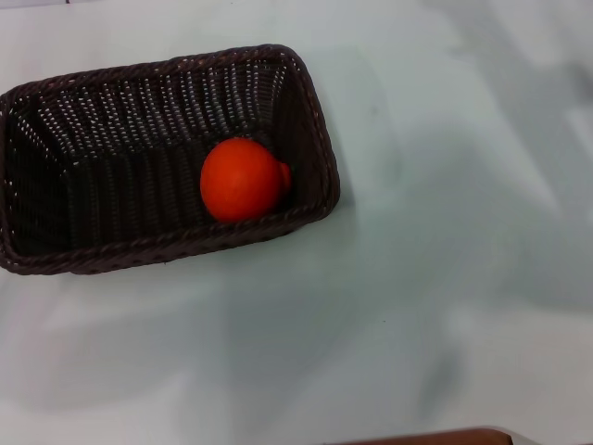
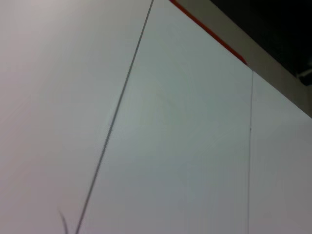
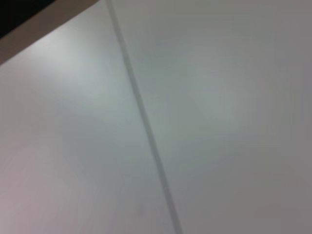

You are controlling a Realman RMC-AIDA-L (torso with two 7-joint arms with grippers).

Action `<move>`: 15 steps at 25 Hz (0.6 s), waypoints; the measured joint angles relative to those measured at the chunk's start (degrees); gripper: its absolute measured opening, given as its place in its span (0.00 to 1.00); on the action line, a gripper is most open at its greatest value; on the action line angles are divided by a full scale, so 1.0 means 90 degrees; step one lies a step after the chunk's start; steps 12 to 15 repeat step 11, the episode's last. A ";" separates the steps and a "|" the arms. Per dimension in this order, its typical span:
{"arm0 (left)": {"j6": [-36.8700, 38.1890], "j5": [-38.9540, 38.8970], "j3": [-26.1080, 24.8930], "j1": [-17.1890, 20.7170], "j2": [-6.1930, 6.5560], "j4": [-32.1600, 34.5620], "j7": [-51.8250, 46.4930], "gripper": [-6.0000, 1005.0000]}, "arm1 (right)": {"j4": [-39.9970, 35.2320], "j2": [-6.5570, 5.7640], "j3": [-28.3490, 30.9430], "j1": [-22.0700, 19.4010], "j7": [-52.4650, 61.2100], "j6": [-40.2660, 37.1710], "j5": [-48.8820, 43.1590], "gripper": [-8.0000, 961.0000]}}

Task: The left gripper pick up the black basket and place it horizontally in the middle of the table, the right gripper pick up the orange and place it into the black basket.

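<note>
The black basket [image 1: 167, 158] lies lengthwise across the left half of the white table [image 1: 445, 278] in the head view, slightly tilted, its left end cut by the frame edge. The orange [image 1: 243, 179] rests inside the basket near its right end, against the near wall. Neither gripper shows in any view. The left wrist view and the right wrist view show mostly plain white panels with a thin seam line.
A red strip and a dark area lie along the edge of the white panels in the left wrist view [image 2: 209, 31]. A dark edge shows at a corner of the right wrist view [image 3: 24, 19]. A brown edge shows at the bottom of the head view [image 1: 435, 438].
</note>
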 joint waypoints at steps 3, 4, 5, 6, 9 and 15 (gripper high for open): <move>0.0040 -0.0258 -0.0007 0.0044 -0.0016 -0.0241 0.0464 0.58 | 0.0119 0.0000 0.0365 -0.0097 -0.0009 -0.0014 0.0070 0.81; 0.0055 -0.0349 -0.0010 0.0055 -0.0019 -0.0326 0.0646 0.58 | 0.0161 0.0000 0.0476 -0.0116 -0.0009 -0.0025 0.0075 0.81; 0.0065 -0.0463 -0.0020 0.0064 -0.0024 -0.0478 0.0904 0.58 | 0.0214 -0.0001 0.0608 -0.0139 -0.0009 -0.0040 0.0077 0.81; 0.0072 -0.0538 -0.0044 0.0067 -0.0024 -0.0595 0.1113 0.58 | 0.0262 0.0001 0.0724 -0.0161 -0.0006 -0.0058 0.0079 0.81; 0.0109 -0.0665 -0.0201 0.0065 -0.0024 -0.0954 0.1686 0.58 | 0.0396 0.0008 0.0958 -0.0210 0.0013 -0.0134 0.0085 0.81; 0.0135 -0.0695 -0.0363 0.0047 -0.0023 -0.1161 0.2006 0.58 | 0.0491 0.0010 0.1052 -0.0222 0.0018 -0.0193 0.0086 0.81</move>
